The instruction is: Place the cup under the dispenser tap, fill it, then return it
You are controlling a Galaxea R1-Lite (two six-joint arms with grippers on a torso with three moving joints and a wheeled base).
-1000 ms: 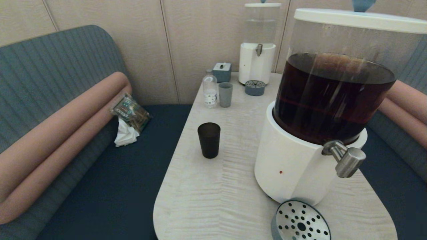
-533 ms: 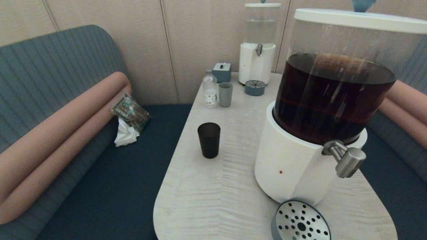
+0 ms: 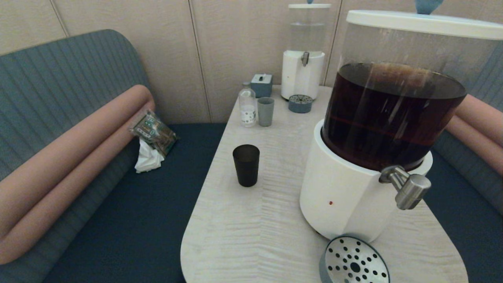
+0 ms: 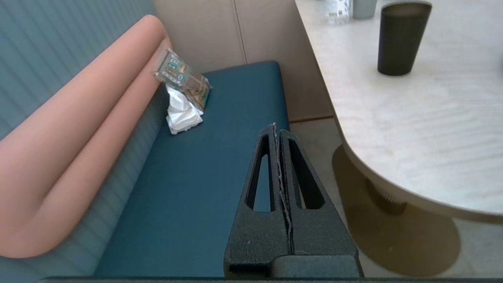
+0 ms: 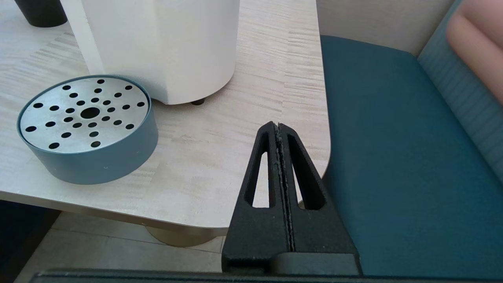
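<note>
Left gripper (image 4: 278,131), fingers pressed together, hangs off the table (image 4: 412,129) edge, the cup (image 4: 401,37) well beyond; right gripper (image 5: 278,129), likewise closed, near the drip tray (image 5: 86,129).

Drip tray (image 3: 355,261) cut off by frame edge.

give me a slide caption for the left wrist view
Shut left gripper over the blue bench seat; matte black tapered cup untouched.

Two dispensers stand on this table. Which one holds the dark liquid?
The big dispenser nearest the camera, with the steel tap at its white base. The small dispenser by the far wall holds clear liquid.
</note>
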